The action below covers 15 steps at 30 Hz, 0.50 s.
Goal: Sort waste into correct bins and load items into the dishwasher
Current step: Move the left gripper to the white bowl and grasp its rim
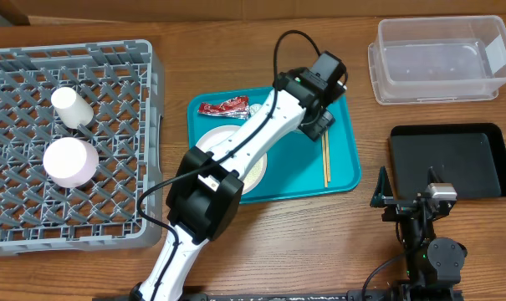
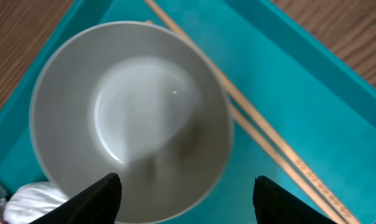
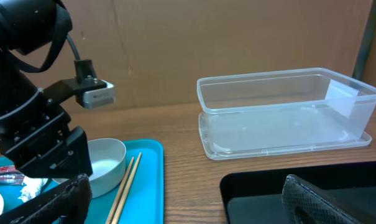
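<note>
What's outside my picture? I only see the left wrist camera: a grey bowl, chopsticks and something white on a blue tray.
Observer: Overhead, a crumpled red wrapper lies at the teal tray's far-left corner.
Operator: Where do dishes go?
Observer: A big grey rack sits left of the tray, with a pink bowl and a small white cup in it.
Operator: And the bins?
Observer: A clear tub and a black tray sit right of the teal tray.
</note>
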### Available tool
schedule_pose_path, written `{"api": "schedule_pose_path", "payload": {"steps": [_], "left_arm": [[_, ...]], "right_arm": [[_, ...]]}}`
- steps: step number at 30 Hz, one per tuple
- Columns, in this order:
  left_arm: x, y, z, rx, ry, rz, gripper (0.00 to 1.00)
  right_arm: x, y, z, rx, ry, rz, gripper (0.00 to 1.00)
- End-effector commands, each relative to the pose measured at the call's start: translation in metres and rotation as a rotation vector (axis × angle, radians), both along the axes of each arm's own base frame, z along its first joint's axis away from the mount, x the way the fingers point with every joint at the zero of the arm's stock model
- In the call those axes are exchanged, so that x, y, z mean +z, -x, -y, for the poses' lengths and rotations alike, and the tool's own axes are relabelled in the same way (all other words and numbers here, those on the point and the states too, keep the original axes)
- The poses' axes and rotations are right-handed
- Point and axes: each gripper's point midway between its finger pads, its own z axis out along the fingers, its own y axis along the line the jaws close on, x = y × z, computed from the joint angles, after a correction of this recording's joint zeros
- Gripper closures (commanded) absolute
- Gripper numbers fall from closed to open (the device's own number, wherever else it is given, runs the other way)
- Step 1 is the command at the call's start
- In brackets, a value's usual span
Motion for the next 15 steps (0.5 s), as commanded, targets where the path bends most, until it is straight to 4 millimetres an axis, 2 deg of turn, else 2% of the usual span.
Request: {"api": "schedule_pose_path", "payload": {"steps": [1,5,9,15], "left_arm": [[0.000,0.001,0.006,-0.041,-0.008,0.010,0.30],[-0.006,0.018,0.017,-0.112,0.045,-0.064,0.28],[-0.015,0.019,0.013,-0.110,0.030,-0.071,0.28],[-0.036,0.021,0.005,-0.098,-0.012,-0.098,0.38]], "right_arm": [[-0.001,0.000,0.002,-0.009,-0.003,0.007,0.00],[-0.001,0.000,0.002,-0.009,-0.004,0.007,0.00],[-0.001,0.000,0.002,-0.009,-0.003,0.007,0.00],[-0.001,0.000,0.002,-0.009,-0.003,0.007,0.00]]}}
